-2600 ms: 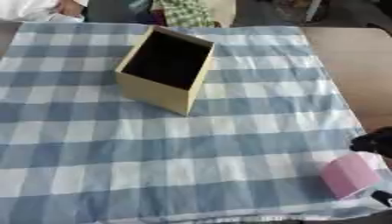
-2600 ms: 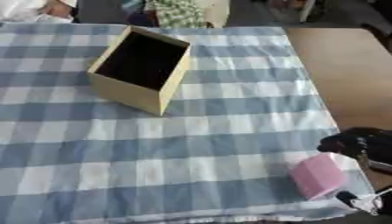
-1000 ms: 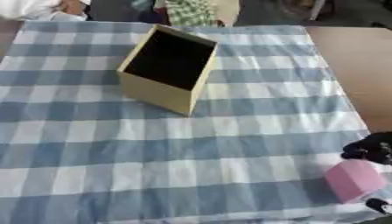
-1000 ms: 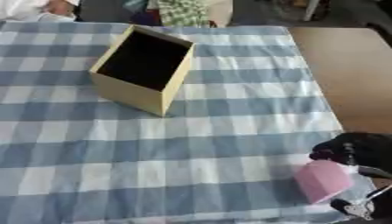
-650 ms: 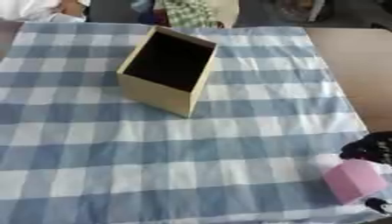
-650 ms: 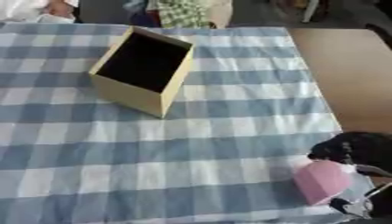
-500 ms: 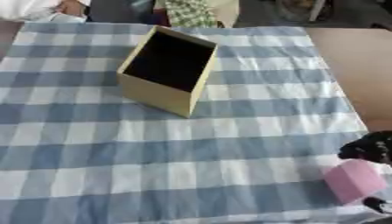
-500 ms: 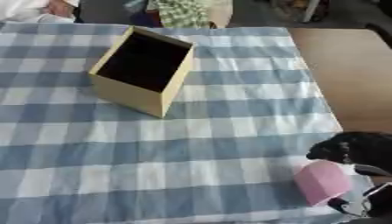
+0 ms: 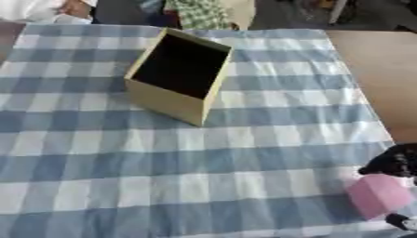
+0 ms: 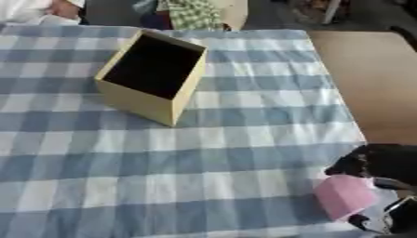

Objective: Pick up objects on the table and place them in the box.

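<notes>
Well right of the box [image 10: 151, 76] and nearer me, my right robot hand [image 10: 379, 169] curls round the pink block [image 10: 345, 196] — grasp step; next, I lift and carry it boxward.

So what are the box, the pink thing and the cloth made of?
The box looks like thin wood or stiff card: pale yellow matt flat walls, sharp edges, dark inside. The pink block looks soft, maybe foam or sponge, matt with rounded corners; I cannot tell for sure. The right hand is against its far edge. The cloth is woven fabric, blue and white checks with slight wrinkles.
</notes>
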`<state>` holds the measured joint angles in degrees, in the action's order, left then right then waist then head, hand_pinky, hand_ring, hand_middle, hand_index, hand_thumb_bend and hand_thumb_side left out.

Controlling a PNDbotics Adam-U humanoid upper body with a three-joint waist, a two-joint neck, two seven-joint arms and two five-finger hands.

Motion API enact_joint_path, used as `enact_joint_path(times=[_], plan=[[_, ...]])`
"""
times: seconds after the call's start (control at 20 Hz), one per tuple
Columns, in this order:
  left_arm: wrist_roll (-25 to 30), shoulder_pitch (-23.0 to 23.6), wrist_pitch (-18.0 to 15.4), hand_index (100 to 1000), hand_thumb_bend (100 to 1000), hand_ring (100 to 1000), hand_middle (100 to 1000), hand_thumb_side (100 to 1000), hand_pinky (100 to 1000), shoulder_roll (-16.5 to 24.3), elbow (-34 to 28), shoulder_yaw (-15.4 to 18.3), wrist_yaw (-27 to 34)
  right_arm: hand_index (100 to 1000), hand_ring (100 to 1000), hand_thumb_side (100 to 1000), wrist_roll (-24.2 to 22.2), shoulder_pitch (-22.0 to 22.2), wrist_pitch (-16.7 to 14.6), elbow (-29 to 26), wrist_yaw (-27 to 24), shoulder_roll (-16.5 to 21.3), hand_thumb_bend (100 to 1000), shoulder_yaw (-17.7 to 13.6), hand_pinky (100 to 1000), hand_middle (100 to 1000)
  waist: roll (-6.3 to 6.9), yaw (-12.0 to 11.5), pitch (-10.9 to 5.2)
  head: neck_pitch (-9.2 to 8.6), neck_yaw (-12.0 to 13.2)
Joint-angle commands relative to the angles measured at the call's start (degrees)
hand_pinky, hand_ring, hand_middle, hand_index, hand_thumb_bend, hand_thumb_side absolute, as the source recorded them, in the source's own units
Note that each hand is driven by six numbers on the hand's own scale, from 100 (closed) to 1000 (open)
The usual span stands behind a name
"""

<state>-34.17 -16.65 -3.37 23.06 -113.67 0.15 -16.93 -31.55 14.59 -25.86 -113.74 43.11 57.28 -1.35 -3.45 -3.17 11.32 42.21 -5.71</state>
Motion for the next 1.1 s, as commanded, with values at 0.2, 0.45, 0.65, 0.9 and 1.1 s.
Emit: enact_joint_path(times=[0.2,0.45,0.65,0.9,1.1], plan=[[0.24,-0.76,-0.03,691,226,640,585,868,478,0.48,-0.93,0.18,0.22,656,488,616,0.32,-1.14,-0.96,-0.85,-1.77,1.69,114,-0.08,624,468,0.18,-0.15,-0.58,-0.48,-0.38],[0.26,-0.60,0.06,690,225,640,585,869,478,0.43,-0.93,0.20,0.25,498,373,373,4.55,-2.99,-1.87,-0.85,-5.72,1.52,181,-1.90,537,344,0.17,-0.08,-0.59,-0.45,-0.34],[0.32,-0.56,0.06,690,223,638,585,869,478,0.44,-0.93,0.22,0.23,467,367,274,8.27,-2.82,-2.72,-0.85,-7.43,1.52,120,-2.06,533,337,0.11,-0.10,-0.61,-0.33,-0.27],[0.41,-0.51,0.09,690,224,638,585,869,479,0.48,-0.93,0.25,0.14,469,357,233,12.34,-3.03,-3.70,-0.85,-7.95,1.78,114,-2.48,526,334,0.03,-0.09,-0.76,-0.08,-0.20],[0.43,-0.51,0.06,690,223,639,585,868,479,0.57,-0.93,0.26,0.05,469,356,214,14.17,-4.82,-4.71,-0.85,-8.89,2.78,126,-3.40,527,333,-0.06,-0.15,-0.91,0.04,-0.22]])
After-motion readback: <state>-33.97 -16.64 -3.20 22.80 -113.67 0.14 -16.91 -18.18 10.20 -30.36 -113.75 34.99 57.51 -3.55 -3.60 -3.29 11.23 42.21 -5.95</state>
